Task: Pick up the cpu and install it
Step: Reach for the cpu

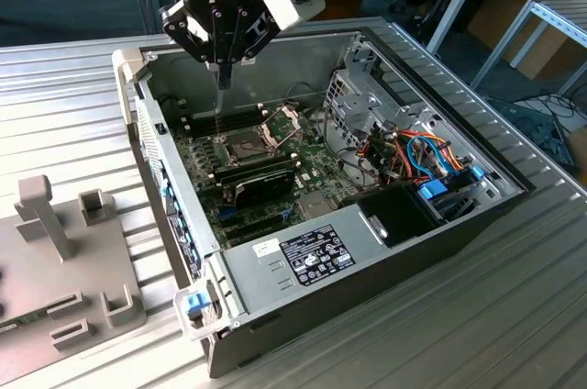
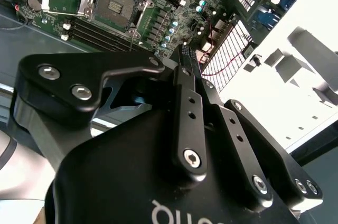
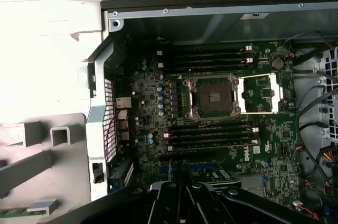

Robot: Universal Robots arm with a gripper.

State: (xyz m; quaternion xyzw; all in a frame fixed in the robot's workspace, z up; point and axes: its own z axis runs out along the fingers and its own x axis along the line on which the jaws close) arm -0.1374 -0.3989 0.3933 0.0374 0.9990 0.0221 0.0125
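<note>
Your claw [image 1: 223, 83] hung pinched narrow at twelve o'clock above the socket [image 1: 242, 144] in the exterior view. That socket lay bare, its frame [image 1: 282, 122] swung open toward two o'clock, ready for the cpu; where the cpu itself sat I could not tell.

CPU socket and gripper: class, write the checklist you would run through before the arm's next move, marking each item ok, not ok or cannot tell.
1. The socket is empty, with no chip seated: ok.
2. The hinged frame is swung open beside the socket: ok.
3. The computer case lies open side up: ok.
4. The gripper hangs above the motherboard, touching nothing: ok.
5. The gripper is shut; whether it holds the cpu: cannot tell.
</note>
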